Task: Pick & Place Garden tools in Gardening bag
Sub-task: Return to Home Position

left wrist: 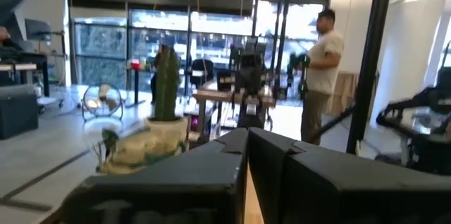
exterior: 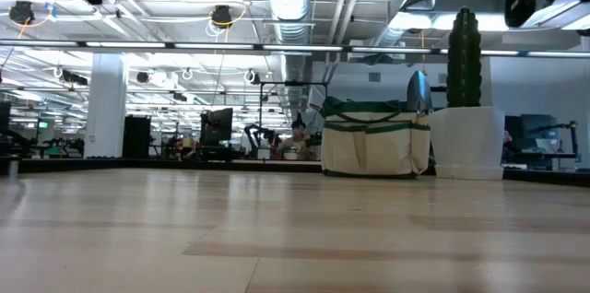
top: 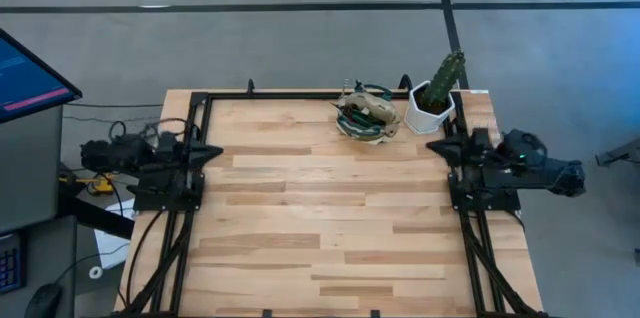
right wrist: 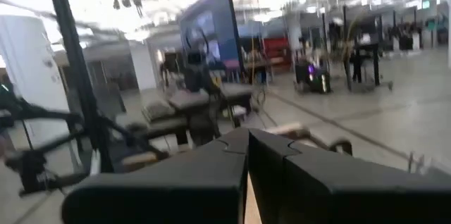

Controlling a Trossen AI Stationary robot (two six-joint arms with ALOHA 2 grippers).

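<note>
Your gardening bag [top: 367, 118] stands at the far edge of the worktop [top: 320, 218], just beside the white pot [top: 430, 110] that holds the cactus [top: 449, 73]. From above you see a tangle of tools inside the bag, pale and green shapes lying over one another. You cannot tell one tool from the next there.

In the low view the bag [exterior: 373, 150] stands upright. A grey trowel [exterior: 419, 93] blade sticks up at the side next to the pot [exterior: 468, 141]. You cannot tell whether it sits in a side pocket or the main compartment.

The left hand [top: 214, 154] sits at the worktop's left edge, pointing inward, well apart from the bag. Its wrist view shows its dark fingers [left wrist: 211, 175] pressed together, with only a thin seam between them. The right hand [top: 433, 145] sits at the right edge, near the pot, and its fingers [right wrist: 211, 175] are pressed together too.

In the low view only dark scraps of the arms show along the top edge. In the left wrist view the cactus [left wrist: 167, 83] and the bag [left wrist: 127, 150] are blurred, and the bag is partly hidden behind the fingers. A person [left wrist: 323, 76] stands in the room beyond. A monitor [top: 25, 73] is cut off at the high view's left edge.
</note>
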